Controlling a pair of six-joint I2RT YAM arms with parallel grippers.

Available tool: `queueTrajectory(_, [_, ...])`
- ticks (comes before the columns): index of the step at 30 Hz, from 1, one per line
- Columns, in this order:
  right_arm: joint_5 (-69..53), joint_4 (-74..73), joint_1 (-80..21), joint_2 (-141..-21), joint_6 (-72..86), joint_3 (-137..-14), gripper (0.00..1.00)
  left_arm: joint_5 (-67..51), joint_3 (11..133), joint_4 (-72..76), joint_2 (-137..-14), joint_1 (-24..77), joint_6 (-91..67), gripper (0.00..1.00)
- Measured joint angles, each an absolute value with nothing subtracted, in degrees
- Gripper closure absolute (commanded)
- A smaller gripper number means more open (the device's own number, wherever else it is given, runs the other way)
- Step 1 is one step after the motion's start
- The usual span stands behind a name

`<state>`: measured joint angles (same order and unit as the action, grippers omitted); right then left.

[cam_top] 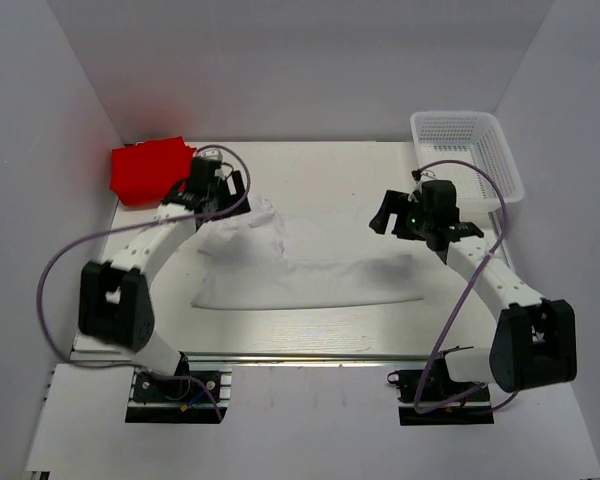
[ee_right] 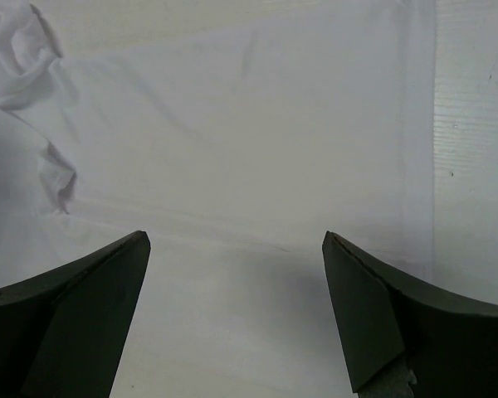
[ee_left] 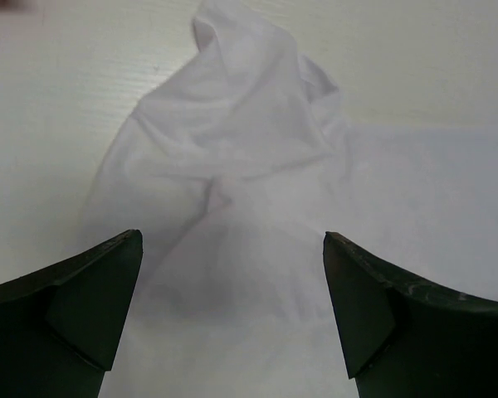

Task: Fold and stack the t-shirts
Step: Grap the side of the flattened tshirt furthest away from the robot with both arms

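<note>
The white shirt (cam_top: 310, 275) lies across the middle of the counter (cam_top: 330, 170), its long axis running left to right; the right half is spread fairly flat, while the far left end is bunched into a rumpled peak. The red shirt (cam_top: 148, 170) sits in a lump at the far left corner, well apart from the white one and just beyond the left arm's wrist.

The left tool (ee_left: 231, 240) hangs above the bunched end with its jaws spread wide and nothing between them; the peak lies straight ahead of it. The right tool (ee_right: 236, 236) is just as wide open and empty, poised over the flat cloth, with the shirt's right edge off to its right.

I'd judge the crumpled end needs drawing out before any fold, and the left arm is plainly the nearer one for that; the right is better placed for the flat end. A white basket (cam_top: 465, 117) stands at the far right corner. I can read no labels or writing anywhere.
</note>
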<state>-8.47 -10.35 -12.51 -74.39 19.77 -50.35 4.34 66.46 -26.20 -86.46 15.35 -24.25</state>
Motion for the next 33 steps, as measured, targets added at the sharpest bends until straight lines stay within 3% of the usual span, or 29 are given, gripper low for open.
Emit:
queueTrajectory(11, [-7.42,-11.25,-12.49,-90.43,18.70,-60.75,0.10,7.94,98.72,-26.48,-124.79,13.04,-16.34,0.07])
queueTrajectory(13, [-7.31,-11.79,-12.49,-91.68,18.50,-61.80,0.10,8.34,103.39,-26.72,-129.21,12.82,-15.22,0.15])
queueTrajectory(14, [-7.22,-11.94,-12.49,-92.23,18.37,-62.28,0.10,8.49,105.16,-26.89,-130.93,12.80,-14.79,0.16])
queueTrajectory(15, [-7.20,-12.12,-12.49,-92.75,18.20,-62.76,0.10,8.71,107.00,-27.22,-132.68,12.78,-14.20,0.28])
queueTrajectory(18, [-6.52,-12.38,-12.49,-94.43,17.80,-64.66,0.10,9.34,109.30,-27.99,-135.55,12.80,-12.91,0.39])
queueTrajectory(23, [-6.13,-12.38,-12.45,-97.32,17.76,-67.05,0.10,10.07,105.32,-26.06,-133.45,12.80,-12.25,0.41])
queueTrajectory(28, [-5.54,-12.58,-12.45,-100.07,17.76,-68.88,0.10,9.65,102.48,-25.80,-131.68,12.80,-12.34,0.64])
queueTrajectory(30, [-4.40,-12.95,-12.45,-101.08,17.74,-69.89,0.10,8.88,101.30,-25.08,-131.02,12.80,-12.49,0.94])
queueTrajectory(31, [-3.86,-13.17,-12.45,-101.51,17.74,-70.41,0.10,8.32,100.49,-24.58,-130.56,12.80,-12.40,1.00])
queueTrajectory(33, [-2.15,-13.61,-12.45,-102.61,17.76,-71.75,0.10,7.40,99.29,-24.05,-129.84,12.78,-12.34,1.00])
